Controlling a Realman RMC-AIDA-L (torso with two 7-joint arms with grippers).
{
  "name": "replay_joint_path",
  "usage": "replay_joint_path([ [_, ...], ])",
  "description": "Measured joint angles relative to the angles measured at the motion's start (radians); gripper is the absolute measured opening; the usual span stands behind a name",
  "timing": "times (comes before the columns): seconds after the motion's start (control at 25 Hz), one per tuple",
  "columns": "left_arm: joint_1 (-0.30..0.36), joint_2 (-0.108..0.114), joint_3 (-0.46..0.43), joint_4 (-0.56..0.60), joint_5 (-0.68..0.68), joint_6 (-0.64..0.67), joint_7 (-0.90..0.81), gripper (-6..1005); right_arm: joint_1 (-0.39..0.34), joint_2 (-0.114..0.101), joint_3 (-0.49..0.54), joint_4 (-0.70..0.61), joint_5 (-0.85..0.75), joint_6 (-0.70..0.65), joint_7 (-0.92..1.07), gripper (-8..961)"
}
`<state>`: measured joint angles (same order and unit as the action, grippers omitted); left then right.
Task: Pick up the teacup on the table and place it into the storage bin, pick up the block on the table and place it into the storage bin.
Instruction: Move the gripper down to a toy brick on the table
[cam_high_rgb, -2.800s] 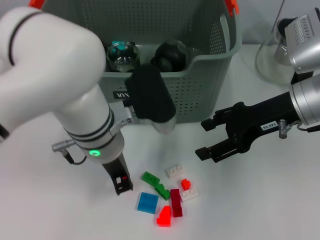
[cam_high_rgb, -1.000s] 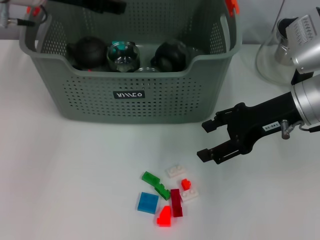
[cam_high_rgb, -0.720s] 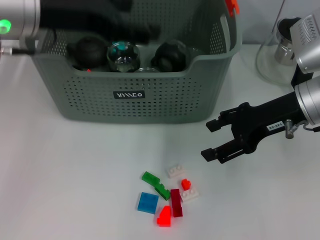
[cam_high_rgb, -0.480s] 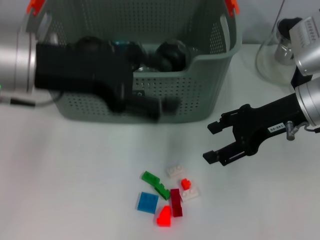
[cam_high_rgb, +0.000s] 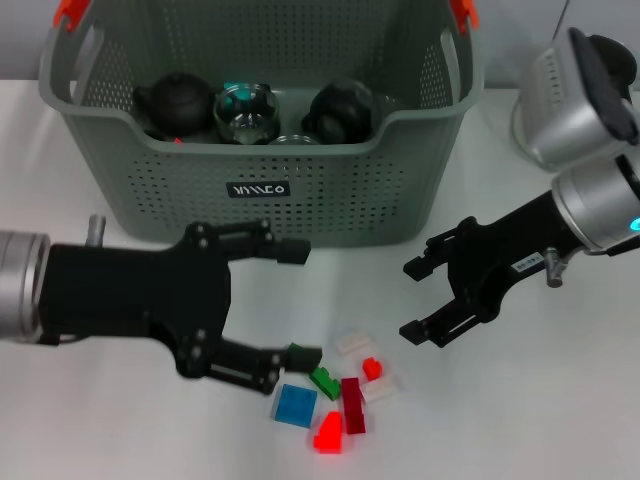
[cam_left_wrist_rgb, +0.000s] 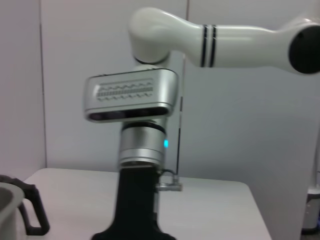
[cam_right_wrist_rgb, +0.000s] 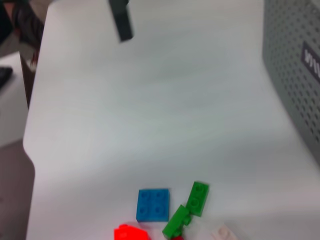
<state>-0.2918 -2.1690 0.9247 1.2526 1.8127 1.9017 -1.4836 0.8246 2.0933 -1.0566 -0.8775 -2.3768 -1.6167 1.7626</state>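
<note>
I am moving my open left pincer (cam_high_rgb: 290, 300) slowly over the green block (cam_high_rgb: 314, 372), keeping my open right pincer (cam_high_rgb: 415, 298) clear beside.

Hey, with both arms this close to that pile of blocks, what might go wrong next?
The left gripper is open, its lower finger tip high above the green block; closing now would grip only air instead of catching one. The open right gripper is above the table beside the same pile, so the arms might collide.
</note>
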Motion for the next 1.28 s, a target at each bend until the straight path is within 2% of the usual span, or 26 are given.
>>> replay_joint_path([
  [0.16,0.032,-0.002,0.001,-0.009,0.000,0.018,0.027,953,0.041,0.004,-0.075,0.007,-0.014,0.030,0.024,882],
  [0.4,0.061,-0.006,-0.011,-0.021,0.011,0.029,0.010,952,0.087,0.006,-0.254,0.008,-0.015,0.091,0.095,883],
  [0.72,0.063,-0.008,-0.036,-0.079,0.012,0.030,-0.011,949,0.120,0.014,-0.461,0.015,-0.007,0.215,0.172,883],
  [0.92,0.048,-0.004,-0.058,-0.129,0.011,0.033,-0.003,949,0.121,0.017,-0.532,0.018,0.018,0.274,0.205,882],
  [1.28,0.047,-0.001,-0.061,-0.131,0.022,0.041,0.021,949,0.121,0.017,-0.645,0.039,0.086,0.376,0.237,884],
])
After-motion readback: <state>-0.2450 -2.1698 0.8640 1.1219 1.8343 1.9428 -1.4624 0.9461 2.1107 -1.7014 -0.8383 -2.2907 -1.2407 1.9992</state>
